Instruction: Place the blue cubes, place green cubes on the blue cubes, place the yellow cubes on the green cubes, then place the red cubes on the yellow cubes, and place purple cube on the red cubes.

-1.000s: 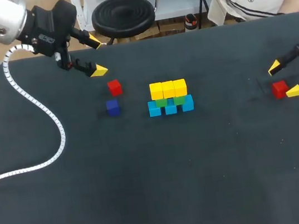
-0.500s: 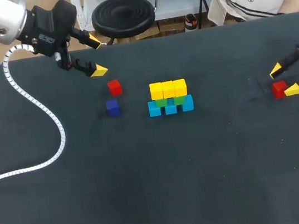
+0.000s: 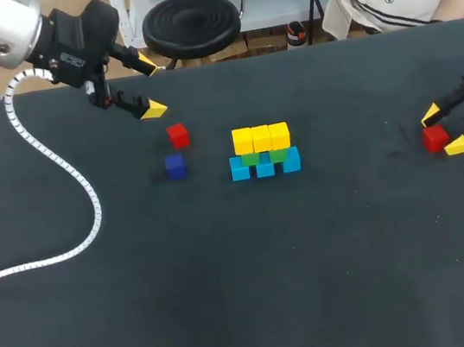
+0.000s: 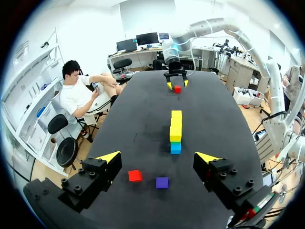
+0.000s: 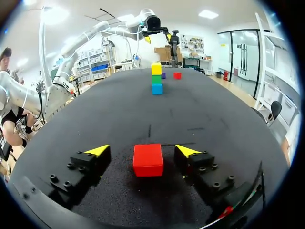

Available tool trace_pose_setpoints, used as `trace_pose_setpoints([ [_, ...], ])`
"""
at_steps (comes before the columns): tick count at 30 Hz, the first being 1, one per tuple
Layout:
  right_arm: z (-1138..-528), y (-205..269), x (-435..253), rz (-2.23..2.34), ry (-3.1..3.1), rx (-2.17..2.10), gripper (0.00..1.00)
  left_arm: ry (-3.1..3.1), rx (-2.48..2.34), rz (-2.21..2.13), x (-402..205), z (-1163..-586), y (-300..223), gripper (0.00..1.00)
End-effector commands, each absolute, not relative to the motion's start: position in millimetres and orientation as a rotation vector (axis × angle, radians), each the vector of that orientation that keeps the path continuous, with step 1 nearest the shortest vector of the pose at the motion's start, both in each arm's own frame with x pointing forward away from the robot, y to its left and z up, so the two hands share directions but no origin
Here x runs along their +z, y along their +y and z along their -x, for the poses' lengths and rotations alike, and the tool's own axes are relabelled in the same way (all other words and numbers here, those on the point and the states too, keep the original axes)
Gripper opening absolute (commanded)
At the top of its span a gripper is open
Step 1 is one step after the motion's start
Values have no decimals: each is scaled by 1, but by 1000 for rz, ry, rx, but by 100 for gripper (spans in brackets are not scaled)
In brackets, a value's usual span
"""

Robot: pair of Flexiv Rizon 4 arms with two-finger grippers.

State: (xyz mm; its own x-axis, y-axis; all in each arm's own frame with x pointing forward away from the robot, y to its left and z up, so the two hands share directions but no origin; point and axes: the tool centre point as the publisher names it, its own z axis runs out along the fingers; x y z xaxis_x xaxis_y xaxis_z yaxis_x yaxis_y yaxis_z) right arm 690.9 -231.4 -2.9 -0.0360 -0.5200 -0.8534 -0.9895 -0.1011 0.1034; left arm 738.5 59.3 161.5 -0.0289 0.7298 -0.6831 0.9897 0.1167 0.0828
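Straddling the red cube (image 5: 147,161) with fingers apart, your right gripper (image 5: 141,151) touches neither face; close before lifting | blue-green-yellow stack (image 5: 156,76) stands well ahead, likely awaiting its red layer | left gripper (image 4: 157,157) spread; second red cube (image 4: 135,175) and purple cube (image 4: 162,182) just ahead.

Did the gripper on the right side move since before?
Yes. The right gripper has narrowed: its yellow tips came closer to the red cube between them, which stayed put. They do not touch it yet.
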Motion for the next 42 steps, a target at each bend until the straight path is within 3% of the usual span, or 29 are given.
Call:
trace_pose_setpoints([
  [1,-688,-231,-2,1665,1597,1040,62,1813,-573,-1667,161,-738,60,100],
  [2,-688,-231,-2,1665,1597,1039,53,1813,-573,-1667,161,-738,60,100],
  [4,-688,-231,-2,1665,1595,1037,43,1813,-573,-1667,161,-738,60,100],
  [8,-688,-231,-4,1667,1601,1039,33,1813,-573,-1667,161,-738,60,100],
  [10,-689,-231,-5,1667,1605,1040,1,1813,-573,-1667,161,-738,60,100],
  [42,-690,-162,85,1568,1575,1053,0,1813,-573,-1667,161,-738,60,100],
])
